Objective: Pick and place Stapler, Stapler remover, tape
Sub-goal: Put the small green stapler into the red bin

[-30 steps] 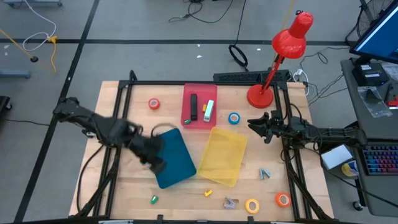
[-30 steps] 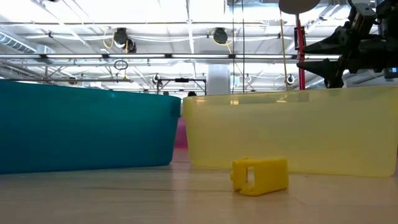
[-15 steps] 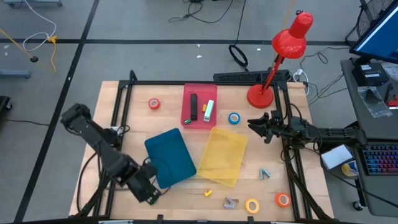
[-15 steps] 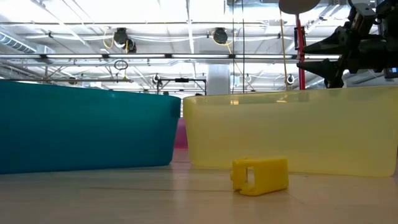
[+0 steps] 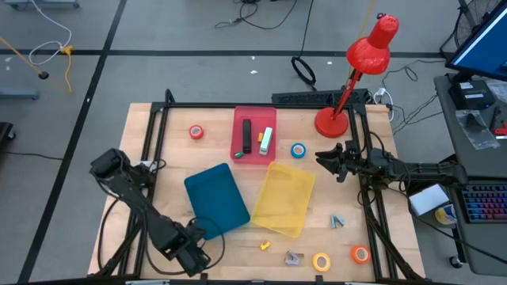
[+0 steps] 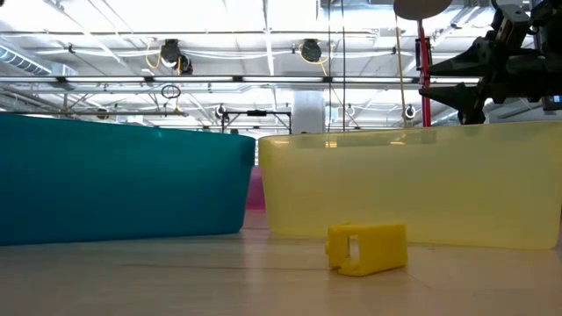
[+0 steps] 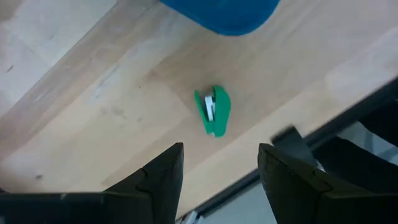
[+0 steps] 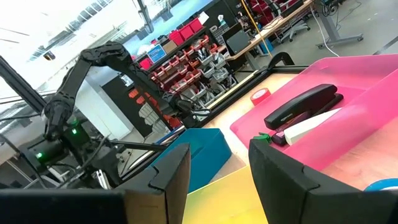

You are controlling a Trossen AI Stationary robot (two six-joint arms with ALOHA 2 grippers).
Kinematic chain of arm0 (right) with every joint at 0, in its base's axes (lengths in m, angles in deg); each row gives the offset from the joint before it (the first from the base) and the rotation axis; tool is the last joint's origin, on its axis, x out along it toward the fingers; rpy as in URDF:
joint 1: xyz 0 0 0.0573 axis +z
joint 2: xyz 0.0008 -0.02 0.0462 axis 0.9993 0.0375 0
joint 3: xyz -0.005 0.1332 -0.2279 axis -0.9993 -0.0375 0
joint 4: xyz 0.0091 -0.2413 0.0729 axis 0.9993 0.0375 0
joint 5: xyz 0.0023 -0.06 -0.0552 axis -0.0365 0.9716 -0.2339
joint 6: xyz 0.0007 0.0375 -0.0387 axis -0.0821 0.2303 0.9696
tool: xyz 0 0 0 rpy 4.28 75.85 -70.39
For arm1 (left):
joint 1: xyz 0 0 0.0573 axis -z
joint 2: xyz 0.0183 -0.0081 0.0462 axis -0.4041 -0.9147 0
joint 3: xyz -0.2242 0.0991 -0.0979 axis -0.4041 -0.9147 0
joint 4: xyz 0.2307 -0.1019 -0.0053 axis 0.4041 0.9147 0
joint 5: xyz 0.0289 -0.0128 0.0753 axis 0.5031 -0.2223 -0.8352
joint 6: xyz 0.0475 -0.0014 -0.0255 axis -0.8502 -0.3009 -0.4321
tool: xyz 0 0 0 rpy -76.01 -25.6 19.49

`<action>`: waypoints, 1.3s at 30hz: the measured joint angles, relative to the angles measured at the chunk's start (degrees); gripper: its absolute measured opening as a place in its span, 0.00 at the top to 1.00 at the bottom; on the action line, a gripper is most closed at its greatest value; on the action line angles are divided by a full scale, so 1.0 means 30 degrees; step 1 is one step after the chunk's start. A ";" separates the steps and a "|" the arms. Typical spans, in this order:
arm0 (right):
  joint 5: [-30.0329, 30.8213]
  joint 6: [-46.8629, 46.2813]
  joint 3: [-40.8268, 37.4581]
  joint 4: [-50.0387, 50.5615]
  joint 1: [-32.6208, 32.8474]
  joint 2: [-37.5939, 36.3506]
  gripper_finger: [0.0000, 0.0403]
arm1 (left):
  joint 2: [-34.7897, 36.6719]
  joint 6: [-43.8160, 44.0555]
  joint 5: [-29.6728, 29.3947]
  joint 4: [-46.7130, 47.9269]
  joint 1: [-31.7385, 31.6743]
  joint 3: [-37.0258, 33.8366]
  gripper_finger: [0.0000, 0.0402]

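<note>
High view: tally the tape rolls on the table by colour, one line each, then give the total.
Red-orange tape rolls: 2, one left of the pink tray, one at the front right corner.
Blue tape roll: 1, right of the pink tray.
Yellow tape roll: 1, at the front edge.
Total: 4

I note a grey floor [image 5: 198,36] with dark seams and loose cables around the wooden table [image 5: 166,166]. A red desk lamp [image 5: 360,67] stands far right; ceiling strip lights [image 6: 263,17] glow overhead.

Left end effector [image 5: 192,257] now nearer front edge
</note>
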 joint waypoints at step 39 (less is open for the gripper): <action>0.0001 -0.0291 0.0001 0.0000 0.0000 0.0000 0.61 | -0.3896 -0.0627 0.0653 -0.1119 -0.0270 -0.0109 0.81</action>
